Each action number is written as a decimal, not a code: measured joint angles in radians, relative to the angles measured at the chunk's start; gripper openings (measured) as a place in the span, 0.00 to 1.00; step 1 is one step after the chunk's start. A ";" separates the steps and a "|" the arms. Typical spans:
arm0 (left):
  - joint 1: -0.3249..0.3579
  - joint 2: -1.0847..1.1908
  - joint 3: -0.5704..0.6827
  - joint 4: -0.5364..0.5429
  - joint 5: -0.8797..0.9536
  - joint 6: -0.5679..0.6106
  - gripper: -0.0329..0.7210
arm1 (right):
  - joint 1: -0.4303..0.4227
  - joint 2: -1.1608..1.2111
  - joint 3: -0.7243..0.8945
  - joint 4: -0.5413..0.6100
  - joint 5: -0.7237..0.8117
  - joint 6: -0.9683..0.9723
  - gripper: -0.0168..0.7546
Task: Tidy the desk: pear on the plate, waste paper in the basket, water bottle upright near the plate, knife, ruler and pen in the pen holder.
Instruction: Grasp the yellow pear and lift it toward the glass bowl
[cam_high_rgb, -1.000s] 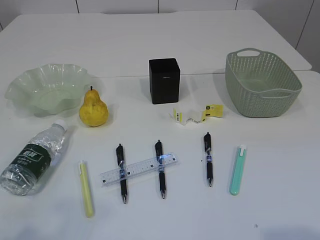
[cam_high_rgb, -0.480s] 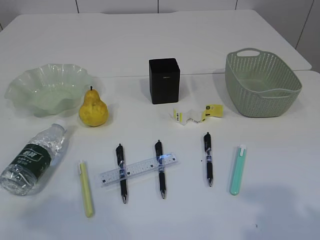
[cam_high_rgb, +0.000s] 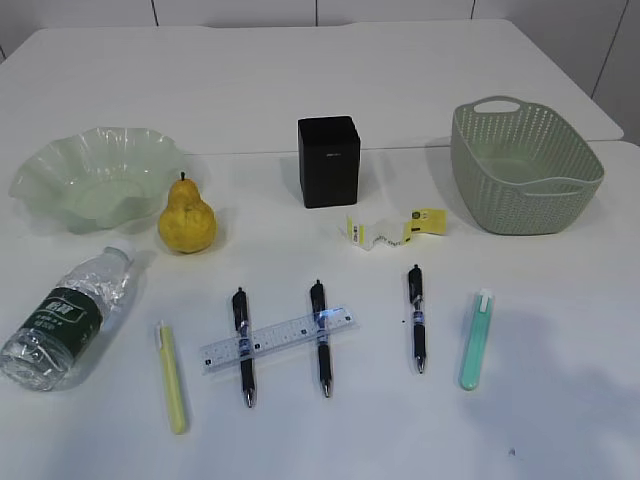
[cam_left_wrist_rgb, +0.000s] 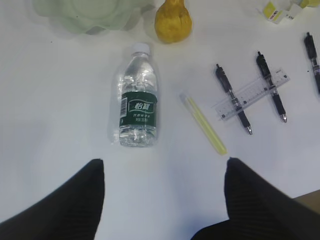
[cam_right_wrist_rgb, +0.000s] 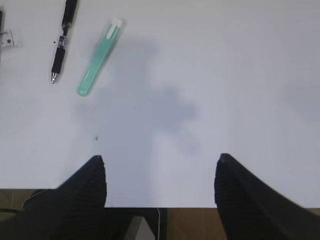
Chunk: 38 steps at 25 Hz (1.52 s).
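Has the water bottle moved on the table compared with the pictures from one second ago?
No. The water bottle lies on its side in the same place, its cap pointing toward the pear, at the same distance from it.

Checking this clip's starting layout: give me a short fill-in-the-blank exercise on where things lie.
1. The water bottle lies on its ____.
2. The pear stands beside the plate, not ____ it.
3. The ruler lies across ____ black pens.
4. The waste paper lies between the pen holder and the ____.

Missing words: side; on; two; basket
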 joint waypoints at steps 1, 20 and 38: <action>0.000 0.033 -0.019 -0.008 0.002 0.000 0.74 | 0.000 0.020 -0.014 0.000 0.012 0.000 0.71; 0.000 0.367 -0.170 -0.106 0.002 0.028 0.74 | 0.000 0.390 -0.360 0.024 0.057 0.002 0.71; -0.109 0.725 -0.473 -0.173 0.001 0.102 0.78 | 0.000 0.495 -0.428 0.024 0.058 0.002 0.71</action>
